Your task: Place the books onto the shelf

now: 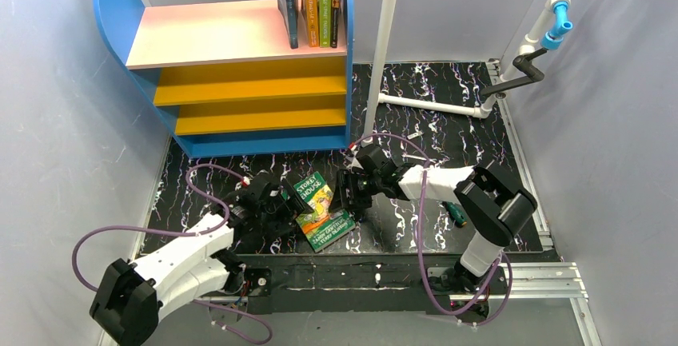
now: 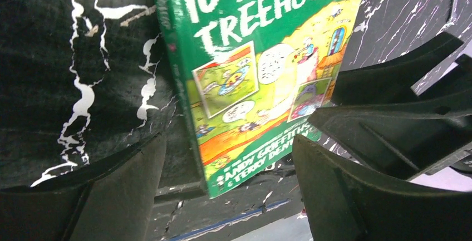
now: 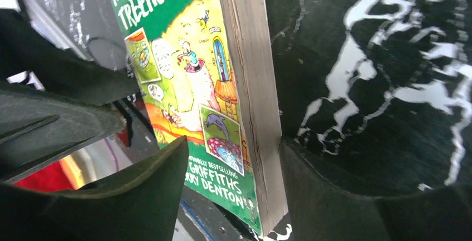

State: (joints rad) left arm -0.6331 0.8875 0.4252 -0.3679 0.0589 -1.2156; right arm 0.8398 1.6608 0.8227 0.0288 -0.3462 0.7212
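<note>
Book (image 1: 320,210) between 2 grippers, long axis toward shelf (image 1: 248,86). L gripper (image 2: 228,146) wide astride it; R gripper (image 3: 234,143): hold unclear.

The green book (image 2: 245,79) has "104" and "TREEHOUSE" on its front cover, and "BESTSELLING", "ANDY GRIFFITHS & TERRY DENTON" along the lower edge.

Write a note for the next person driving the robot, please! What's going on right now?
Left gripper: jaws open, either side of the green cartoon Treehouse paperback.
Right gripper: jaws astride the same book's page edge; grip unclear.
Done: four paperbacks stand upright on the pink top board of the blue-sided bookcase.
Left: the green one, down at the black marbled table between the arms, must go up beside them.
</note>
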